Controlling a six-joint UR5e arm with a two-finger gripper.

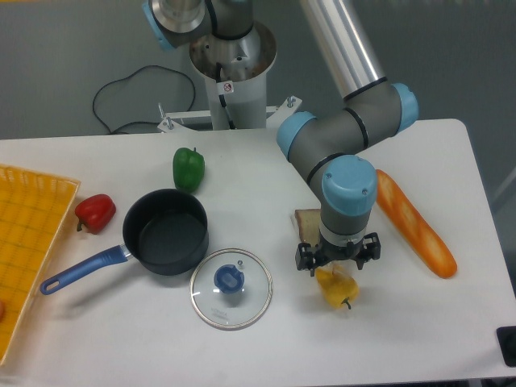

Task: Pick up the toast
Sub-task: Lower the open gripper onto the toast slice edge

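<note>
The toast [305, 222] lies flat on the white table, and only its brown left part shows beside the arm's blue wrist; the rest is hidden under the wrist. My gripper [338, 257] points straight down just in front of and to the right of that visible piece. Its black fingers [304, 257] are spread wide, so it is open and holds nothing. Directly below it in the picture lies a yellow bell pepper [337, 289], whose top the gripper partly covers.
A long orange baguette [411, 223] lies right of the arm. A glass lid [231, 288] and a dark pot with a blue handle [165, 230] are to the left, then a green pepper [188, 168], a red pepper [95, 213] and a yellow basket [24, 242].
</note>
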